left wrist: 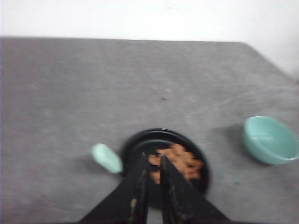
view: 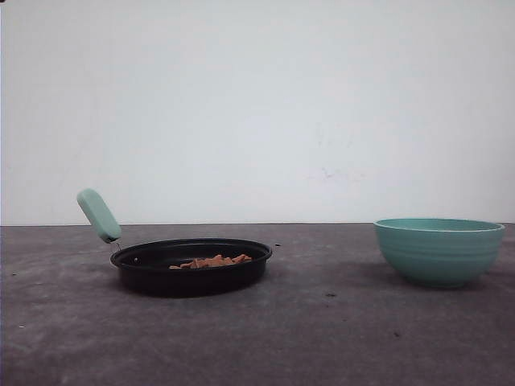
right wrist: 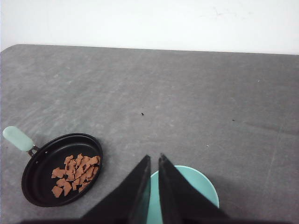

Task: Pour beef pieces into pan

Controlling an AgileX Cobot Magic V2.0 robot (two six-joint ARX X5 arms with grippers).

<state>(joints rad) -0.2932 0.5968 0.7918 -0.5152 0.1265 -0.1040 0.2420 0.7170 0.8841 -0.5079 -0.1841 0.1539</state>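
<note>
The shallow black pan rests on the grey table, left of centre, its mint-green handle sticking up to the left. The orange-brown beef pieces lie in a small heap inside it. In the blurred left wrist view, my left gripper hangs above the pan and the beef pieces, its fingers nearly together and empty. My right gripper is likewise shut and empty, hovering over the teal bowl, with the pan and beef pieces off to one side.
The teal ribbed bowl stands at the right of the table, apart from the pan. A white wall rises behind the table's far edge. Open grey tabletop stretches between pan and bowl and in front of both.
</note>
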